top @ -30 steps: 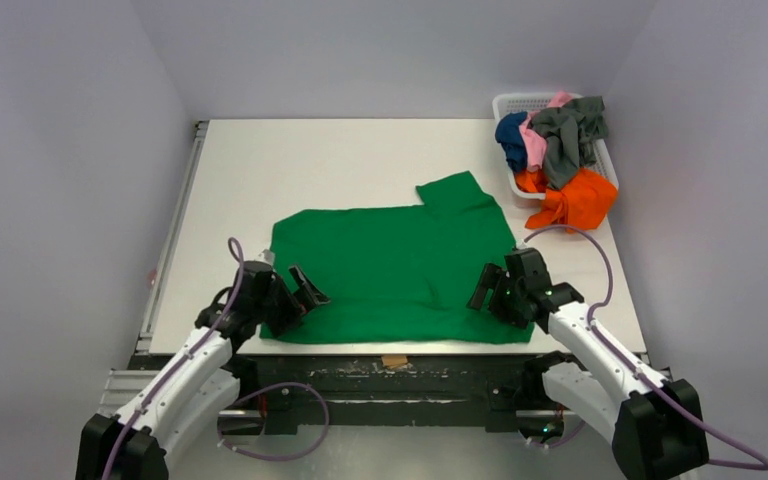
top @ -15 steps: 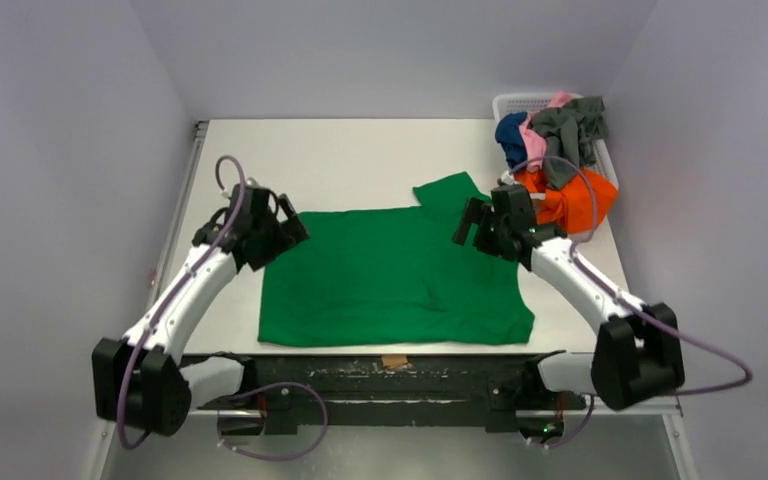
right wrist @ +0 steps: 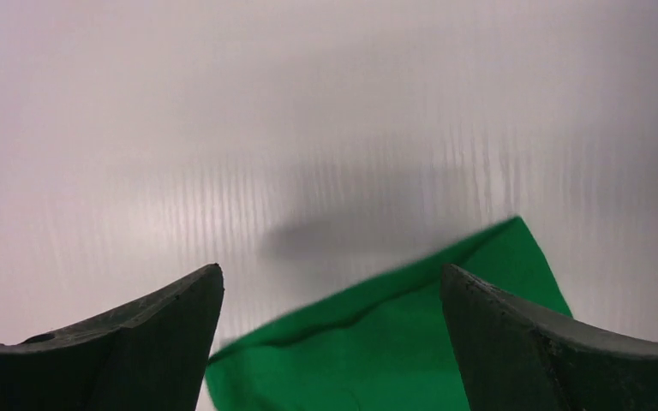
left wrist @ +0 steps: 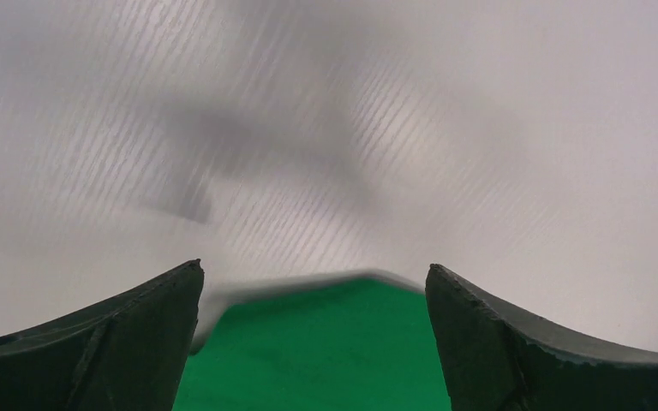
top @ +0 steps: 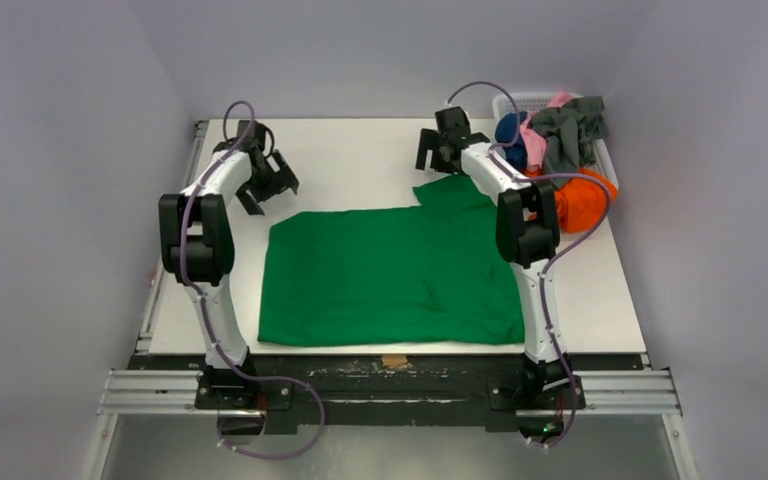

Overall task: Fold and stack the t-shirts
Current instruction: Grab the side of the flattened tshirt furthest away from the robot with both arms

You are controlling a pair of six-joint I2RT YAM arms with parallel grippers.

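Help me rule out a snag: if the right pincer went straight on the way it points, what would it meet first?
Most likely the bare white table, just past the sleeve corner of the green t-shirt. The right pincer stands open above it. Depth is unclear; it could brush the sleeve.

— Where are you working?
— I am working in a robotics lab cell. Plain pale walls [top: 60, 150] are closing in a white desk [top: 360, 150] on three sides.
— What else is pointing to a lab?
— My left arm [top: 205, 230] and right arm [top: 525, 225] are standing bolted to an aluminium rail [top: 140, 385] at the desk's near edge, and purple cables [top: 326, 415] are looping from them. A green t-shirt [top: 390, 270] is lying spread on the desk, and a white basket [top: 520, 100] is sitting at its far right corner.
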